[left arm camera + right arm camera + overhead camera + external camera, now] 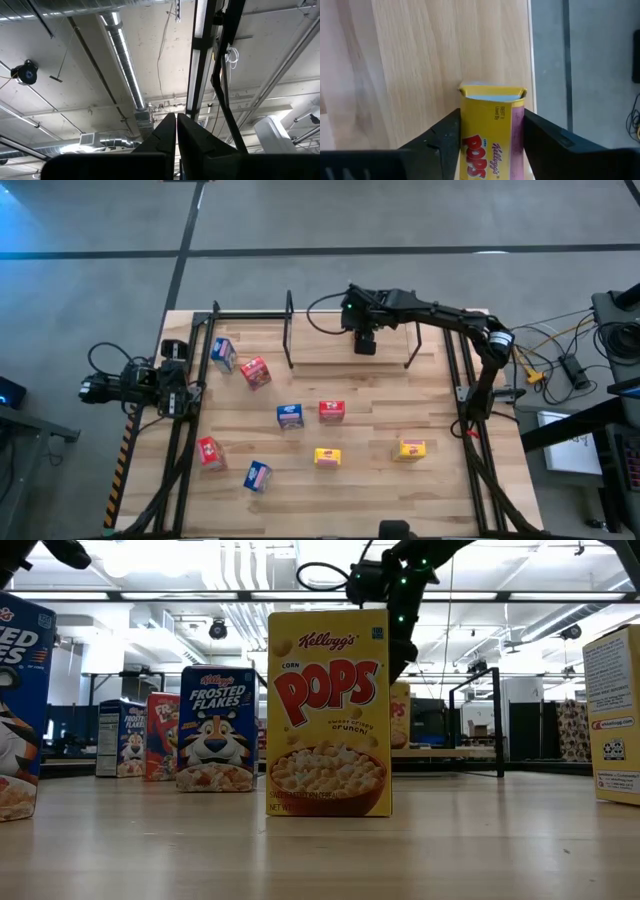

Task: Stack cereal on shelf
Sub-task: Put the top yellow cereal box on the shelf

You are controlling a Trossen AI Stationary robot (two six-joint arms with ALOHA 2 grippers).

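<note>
On the light board of the shelf (420, 75) stands a yellow cereal box (490, 130), upright between the fingers of my right gripper (492, 137). The jaws sit close on either side of it, slightly parted. From above, the right gripper (365, 343) hangs over the shelf (330, 363) at the back of the table. The other cereal boxes stand loose on the table: three blue (290, 416), three red (331, 411) and two yellow (411, 448). My left gripper (176, 122) is shut and points up at the ceiling.
A red box (209, 451) and a blue box (257, 476) stand near the front left. The left arm (160, 385) rests at the table's left edge. Black frame rails (470, 430) run along both table sides. Cables lie off the right edge.
</note>
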